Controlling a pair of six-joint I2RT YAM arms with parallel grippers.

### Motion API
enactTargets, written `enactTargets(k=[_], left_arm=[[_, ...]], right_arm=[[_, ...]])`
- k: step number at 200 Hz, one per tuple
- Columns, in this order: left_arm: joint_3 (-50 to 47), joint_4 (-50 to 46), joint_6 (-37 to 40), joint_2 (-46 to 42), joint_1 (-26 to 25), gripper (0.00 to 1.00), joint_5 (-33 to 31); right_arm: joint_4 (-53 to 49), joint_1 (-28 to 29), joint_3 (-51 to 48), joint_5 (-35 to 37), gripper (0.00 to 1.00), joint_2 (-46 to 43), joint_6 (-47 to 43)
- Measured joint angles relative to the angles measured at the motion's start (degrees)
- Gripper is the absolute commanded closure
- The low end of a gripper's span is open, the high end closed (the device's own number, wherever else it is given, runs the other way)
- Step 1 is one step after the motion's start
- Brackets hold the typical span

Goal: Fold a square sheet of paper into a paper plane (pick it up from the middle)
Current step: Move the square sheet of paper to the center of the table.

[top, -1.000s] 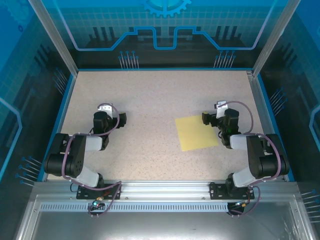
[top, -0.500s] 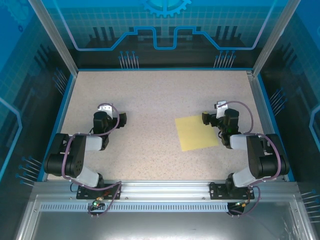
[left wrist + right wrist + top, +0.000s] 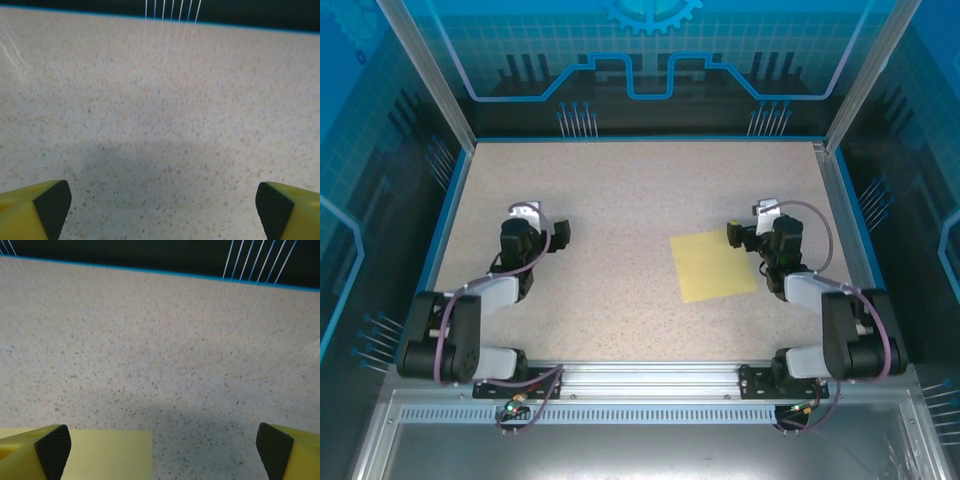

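Note:
The square sheet of paper is plain yellow and lies flat on the speckled table, right of centre. My right gripper sits at the sheet's far right corner, low over the table and pointing at the back wall. In the right wrist view that gripper is open, and the paper's corner lies about midway between the fingertips. My left gripper is over bare table on the left side. It is open with nothing between its fingers.
A blue rim and dark back wall bound the table's far edge. Aluminium posts stand at the back corners. The arm bases sit on the near rail.
Both arms have raised their elbows, lifting the grippers slightly. The yellow sheet has not moved.

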Motion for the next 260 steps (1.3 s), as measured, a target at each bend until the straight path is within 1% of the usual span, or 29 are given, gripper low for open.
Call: enactTargets(k=[28,46,64,93,111,131,168,192,223,260], left_arm=[[1.5,-8.0,-2.2,-7.0,-0.4,0.01,0.1],[4.3,-14.4,-3.3,-8.7,-1.9,0.01,0.6],[7.4,-20.0,-5.9,-9.4,-3.3,0.01,2.8],[12.2,-29.7,-10.5,-9.4,-5.1,0.01,7.2],[15.9,-36.2,-12.6,-9.2,-8.0,0.01,9.7],[18.5,-40.9,-15.2,-9.2,-11.0,0.01,13.2],[18.8,-45.4,-19.8,-9.2,-14.6,0.01,19.5],[18.8,-45.8,-22.4,-9.2,-15.9,0.01,23.7],[18.8,-45.6,-24.3,-9.1,-16.4,0.01,26.8],[18.1,-44.8,-25.4,-7.0,-17.1,0.01,29.0]], right_arm=[[-10.8,0.9,2.8,-0.6,0.01,-8.7,2.0],[-17.7,2.9,4.8,-1.5,0.01,-13.4,3.9],[-25.3,5.3,7.0,-2.8,0.01,-17.0,5.9],[-37.8,10.3,13.2,-4.1,0.01,-17.2,8.5],[-44.5,13.8,16.7,-4.5,0.01,-16.6,9.9],[-50.8,16.7,19.6,-4.7,0.01,-15.5,11.5],[-60.2,21.2,22.6,-3.8,0.01,-12.5,13.5],[-64.6,23.8,22.6,-0.9,0.01,-10.4,14.9],[-67.3,25.8,22.6,3.6,0.01,-7.5,16.6],[-67.5,26.0,22.6,8.4,0.01,-4.1,19.9]])
